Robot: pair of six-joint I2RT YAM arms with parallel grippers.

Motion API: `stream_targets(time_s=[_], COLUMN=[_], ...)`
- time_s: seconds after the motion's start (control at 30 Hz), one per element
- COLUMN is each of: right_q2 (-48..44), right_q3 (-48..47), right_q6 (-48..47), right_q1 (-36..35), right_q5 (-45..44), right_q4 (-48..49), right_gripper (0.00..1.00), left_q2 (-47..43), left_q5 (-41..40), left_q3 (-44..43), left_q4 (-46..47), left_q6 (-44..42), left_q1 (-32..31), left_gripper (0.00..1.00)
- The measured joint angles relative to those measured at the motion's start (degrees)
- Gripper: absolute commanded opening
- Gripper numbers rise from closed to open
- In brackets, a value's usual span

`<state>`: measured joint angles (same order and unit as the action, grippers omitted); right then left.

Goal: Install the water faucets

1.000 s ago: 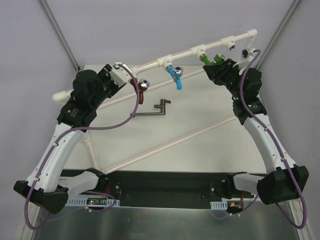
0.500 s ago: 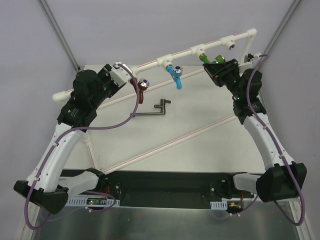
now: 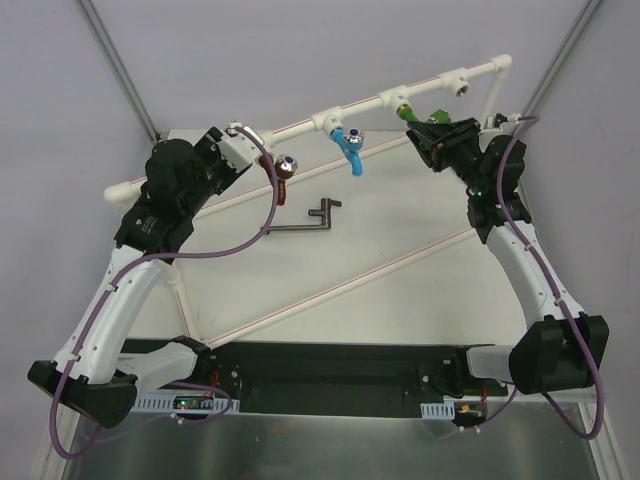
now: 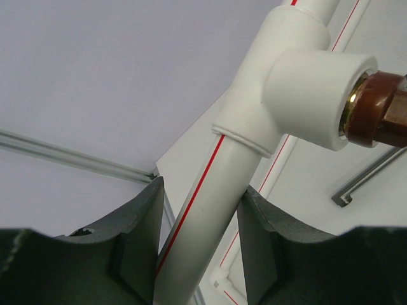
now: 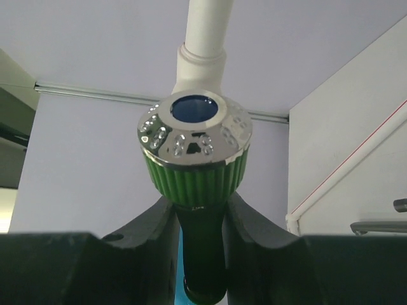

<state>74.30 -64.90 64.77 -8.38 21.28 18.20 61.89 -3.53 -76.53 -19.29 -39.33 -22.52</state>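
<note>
At the third tee from the left, green faucet (image 3: 424,118): its threaded end is met by a tee of the white pipe frame (image 3: 372,102); in the right wrist view its ribbed green collar and shiny silver round end (image 5: 194,130) are turned toward the camera, with a white pipe seen behind.
Right gripper (image 3: 440,135): narrowly set and clamped on the dark stem of the green faucet, one finger (image 5: 156,229) pressed on each side below the collar.
Blue faucet (image 3: 350,150): hung from the second tee of the far pipe, apart from both grippers.
Reddish-brown faucet (image 3: 285,170): seated in the left tee, a brass ring shown at the joint in the left wrist view (image 4: 381,111).
Left gripper (image 3: 232,145): closed around the red-striped white pipe (image 4: 210,210) just below that tee, a finger (image 4: 137,241) touching each side.
Grey metal key (image 3: 305,220): laid flat on the table (image 3: 400,240), between the arms, near the blue and reddish-brown faucets but touched by nothing.
</note>
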Motion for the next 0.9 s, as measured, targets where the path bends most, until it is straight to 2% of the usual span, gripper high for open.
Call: stream_targets(time_s=[0.23,0.53,0.57,0.6,0.63,0.7,0.73,0.8,0.83,0.9], right_q2=[0.59,1.38,1.33,1.27,1.11,0.72,0.5,-0.02,-0.37,-1.27], right_q3=[0.0,-0.11,-0.11,-0.11,-0.11,-0.11,-0.11,-0.11,-0.04,0.13], right_q6=[4.61,4.44,4.02,3.58,3.06,1.4,0.46,-1.46,-2.56,-4.52], right_q1=[1.42,1.9,1.86,1.81,1.81,1.75,1.68,1.64,1.6,1.42], right_q5=[-0.87,-5.46,-5.6,-5.68,-5.84,-6.01,-6.05,-6.03,-6.01,-5.99], right_q4=[0.33,1.18,1.22,1.27,1.27,1.18,1.09,0.96,0.68,0.22], right_gripper=[0.02,0.02,0.02,0.02,0.02,0.02,0.02,0.02,0.02,0.02], left_q2=[-0.02,-0.5,-0.52,-0.52,-0.52,-0.66,-0.79,-1.03,-1.11,-1.22], left_q5=[0.09,0.61,0.61,0.61,0.63,0.7,0.72,0.92,1.22,1.66], left_q3=[0.02,0.02,0.02,0.02,0.02,0.02,0.02,0.04,0.09,0.07], left_q4=[-0.13,-1.16,-1.16,-1.18,-1.18,-1.2,-1.31,-1.42,-1.4,-1.27], left_q6=[-0.02,-0.02,-0.02,-0.02,-0.02,0.0,0.04,1.62,4.55,8.94], left_q1=[0.07,-0.37,-0.37,-0.37,-0.37,-0.39,-0.39,-0.37,-0.37,-0.39], left_gripper=[0.0,0.01,0.04,0.16,0.21,0.39,0.53,0.63,0.71,0.77])
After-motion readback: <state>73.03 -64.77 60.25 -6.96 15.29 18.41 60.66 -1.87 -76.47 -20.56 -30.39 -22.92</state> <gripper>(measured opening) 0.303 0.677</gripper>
